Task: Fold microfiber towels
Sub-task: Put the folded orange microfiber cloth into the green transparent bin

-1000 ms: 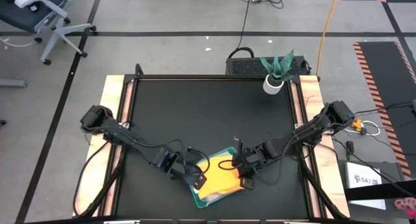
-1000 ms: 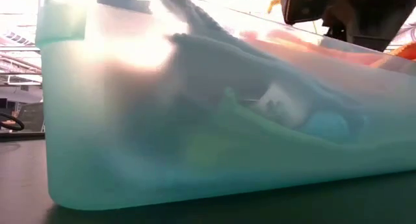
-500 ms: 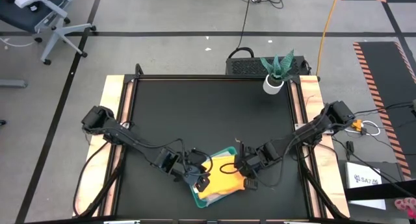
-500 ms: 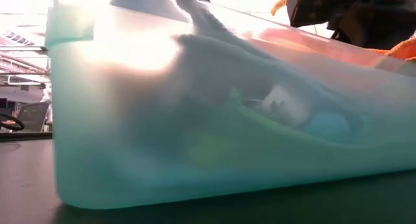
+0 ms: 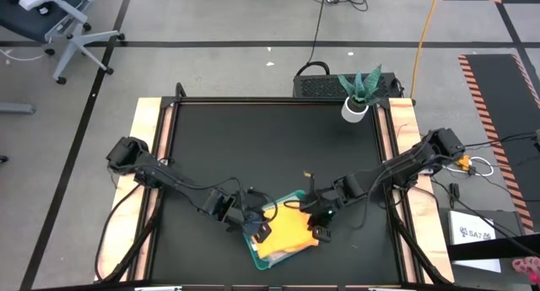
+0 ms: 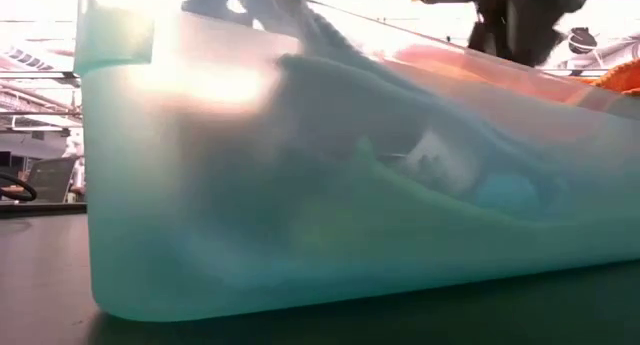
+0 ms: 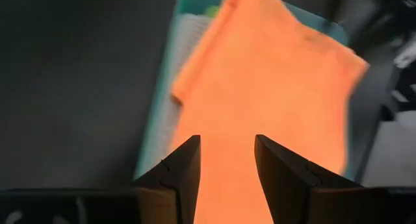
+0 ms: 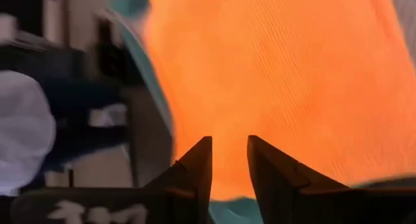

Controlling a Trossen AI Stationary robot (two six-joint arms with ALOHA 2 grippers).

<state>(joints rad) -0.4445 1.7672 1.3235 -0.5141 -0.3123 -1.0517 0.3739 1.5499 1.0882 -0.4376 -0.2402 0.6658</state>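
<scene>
both grippers over the yellow-orange towel in the tray, near the tabletop's front edge

high view: the teal tray (image 5: 253, 255) sits by the front edge of the black tabletop (image 5: 253, 148), the yellow-orange towel (image 5: 287, 238) draped on top; the left gripper (image 5: 261, 233) is at its left side, the right gripper (image 5: 321, 230) at its right. low view: through the tray wall, a heap of other towels (image 6: 400, 205) shows blurred, colours hard to tell. left wrist view: the fingers (image 7: 182, 175) stand apart with orange cloth between them, nothing clamped. right wrist view: the fingers (image 8: 195, 165) are apart by a narrow gap over the cloth; i cannot tell if they pinch it. risk, as i judge it: a one-sided or shallow grab could drag the light tray or bunch the towel instead of lifting it clear.
</scene>
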